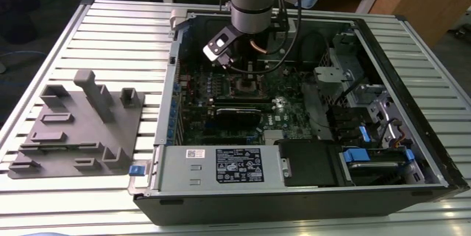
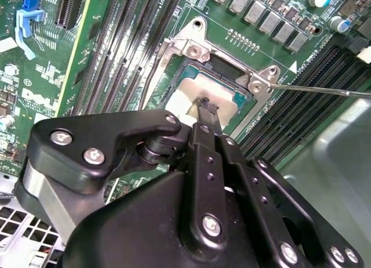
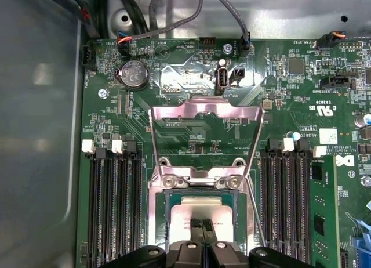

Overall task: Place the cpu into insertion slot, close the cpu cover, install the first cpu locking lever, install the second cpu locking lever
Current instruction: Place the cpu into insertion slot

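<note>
- My hand [image 2: 206, 107] is down inside the open computer case [image 1: 434, 153], which lies on the slatted worktop [image 1: 110, 32]. Its fingers [image 2: 203, 146] are drawn together, with no gap I can make out.
- The cpu [image 3: 197, 207] lies in the insertion slot [image 3: 169, 201], silver top up. My hand's tip is over its middle; I cannot confirm contact.
- The cpu cover [image 3: 200, 107] stands swung open at the slot's hinge edge.
- A thin locking lever [image 3: 256, 216] runs along the slot's side, apart from the cover.
- A grey fixture tray [image 1: 81, 131] sits on the worktop beside the case, at the exterior view's left.
</note>
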{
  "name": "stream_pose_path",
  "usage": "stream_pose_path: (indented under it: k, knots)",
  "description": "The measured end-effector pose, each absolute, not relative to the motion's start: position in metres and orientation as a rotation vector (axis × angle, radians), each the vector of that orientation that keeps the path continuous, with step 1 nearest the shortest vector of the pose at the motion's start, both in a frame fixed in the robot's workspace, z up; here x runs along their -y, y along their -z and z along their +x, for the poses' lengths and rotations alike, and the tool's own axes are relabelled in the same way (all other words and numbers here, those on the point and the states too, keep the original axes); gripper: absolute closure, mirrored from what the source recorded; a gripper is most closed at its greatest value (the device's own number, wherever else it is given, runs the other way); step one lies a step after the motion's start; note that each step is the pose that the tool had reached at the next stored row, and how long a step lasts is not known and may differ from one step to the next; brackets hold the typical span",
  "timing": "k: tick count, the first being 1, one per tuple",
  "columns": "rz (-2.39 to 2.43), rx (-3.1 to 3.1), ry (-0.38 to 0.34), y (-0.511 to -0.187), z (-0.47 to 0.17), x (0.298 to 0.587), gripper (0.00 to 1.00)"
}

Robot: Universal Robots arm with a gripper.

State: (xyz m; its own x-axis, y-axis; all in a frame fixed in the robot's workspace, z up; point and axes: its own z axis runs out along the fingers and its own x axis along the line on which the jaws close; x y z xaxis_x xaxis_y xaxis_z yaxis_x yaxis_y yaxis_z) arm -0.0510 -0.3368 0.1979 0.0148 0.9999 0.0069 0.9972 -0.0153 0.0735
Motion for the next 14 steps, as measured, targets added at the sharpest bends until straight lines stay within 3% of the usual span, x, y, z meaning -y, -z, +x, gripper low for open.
stream_pose_path:
  k: [14]
  knots:
    - [2.204, -2.171, -0.09, -0.22, -0.051, 0.336, 0.89]
